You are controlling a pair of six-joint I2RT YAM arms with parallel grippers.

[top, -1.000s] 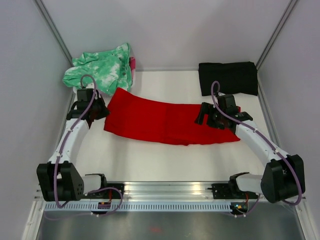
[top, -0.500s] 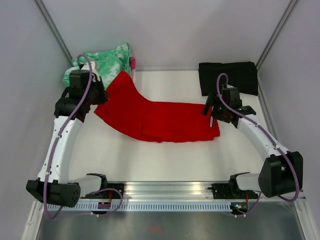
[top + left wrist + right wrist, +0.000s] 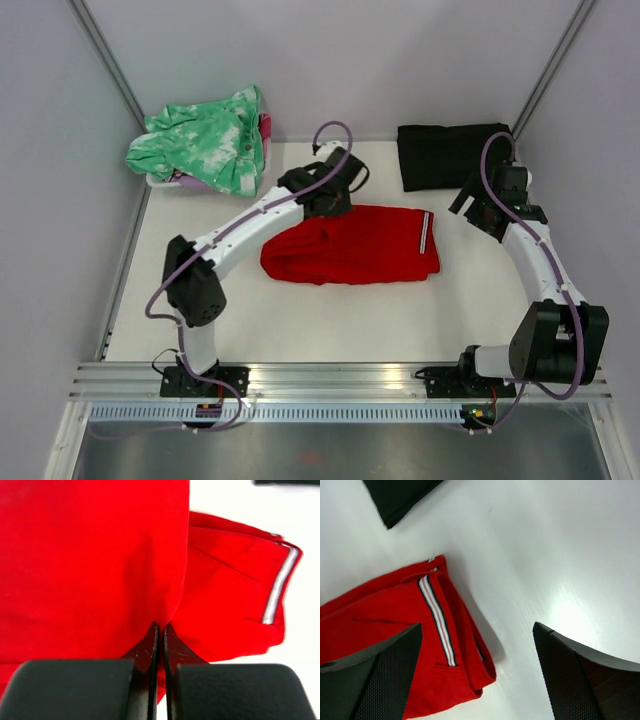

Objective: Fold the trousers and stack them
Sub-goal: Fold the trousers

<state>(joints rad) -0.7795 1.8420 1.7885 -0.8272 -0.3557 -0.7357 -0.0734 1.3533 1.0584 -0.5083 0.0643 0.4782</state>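
The red trousers lie in the middle of the table, folded over on themselves, white-striped trim at their right end. My left gripper is over their far edge, shut on a pinch of the red fabric, which fills the left wrist view. My right gripper is open and empty, just right of the trousers and above the table. The right wrist view shows the striped end of the trousers between and below its fingers.
A folded black cloth lies at the back right, its corner in the right wrist view. A green-and-white mottled garment sits at the back left. Grey walls close the sides and back.
My left gripper has swung from the far left to the middle, carrying the leg end over the trousers and folding them. My right gripper has drawn back to the right.
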